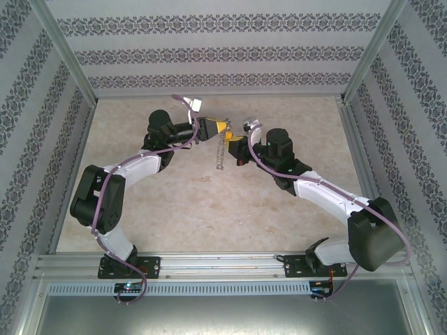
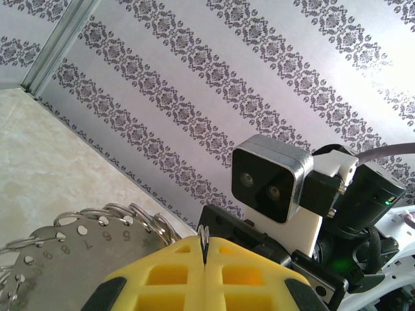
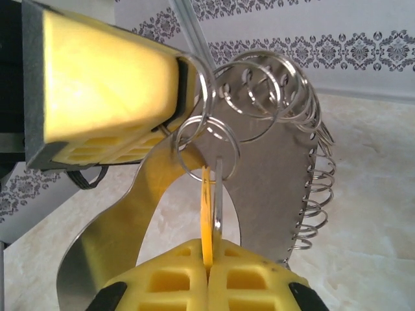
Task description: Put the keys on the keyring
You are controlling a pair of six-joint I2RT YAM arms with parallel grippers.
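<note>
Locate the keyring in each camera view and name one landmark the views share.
Top external: keyring upper centre, between left gripper and right gripper.
Left wrist: keyring bottom left, beside yellow pads.
Right wrist: keyring centre, rings along its right edge.
Shared landmark: the left gripper clamping it.

one key [image 3: 207, 214], one keyring [image 3: 259, 188], two hands [image 2: 205, 254] [image 3: 209, 262]
</note>
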